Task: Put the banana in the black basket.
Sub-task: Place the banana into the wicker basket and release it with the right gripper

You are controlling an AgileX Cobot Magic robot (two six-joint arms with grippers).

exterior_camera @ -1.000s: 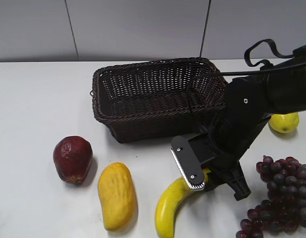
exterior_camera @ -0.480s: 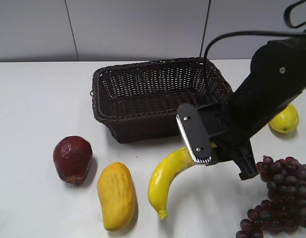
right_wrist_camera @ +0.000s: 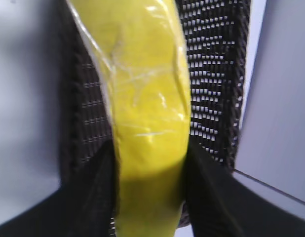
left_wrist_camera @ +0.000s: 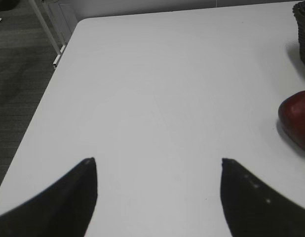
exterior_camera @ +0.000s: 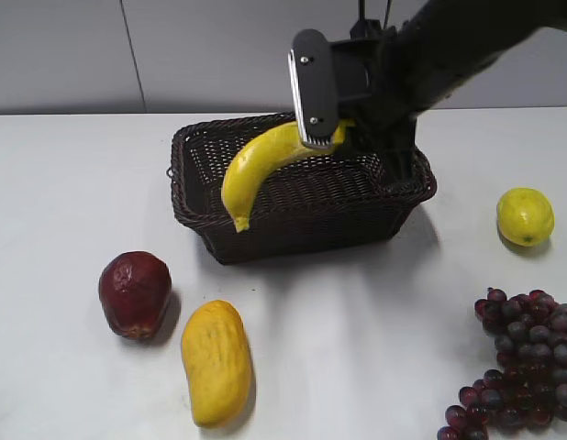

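On the white table (exterior_camera: 72, 183), the right gripper (exterior_camera: 325, 105), jaws clamped on the banana (exterior_camera: 265, 160), hung over the black basket (exterior_camera: 293, 215) mid-carry; lowering and release seemed next, while the left gripper (left_wrist_camera: 157, 197) gaped apart.

The banana (exterior_camera: 265, 160) is long, curved, bright yellow and glossy (a pale shiny patch shows mid-body), hanging in the air above the black basket (exterior_camera: 293, 215), one end clamped in the right end effector (exterior_camera: 322, 110), the other drooping toward the front left rim. The basket, dark woven wicker with a braided rim, sits on the white worktop (exterior_camera: 82, 183).
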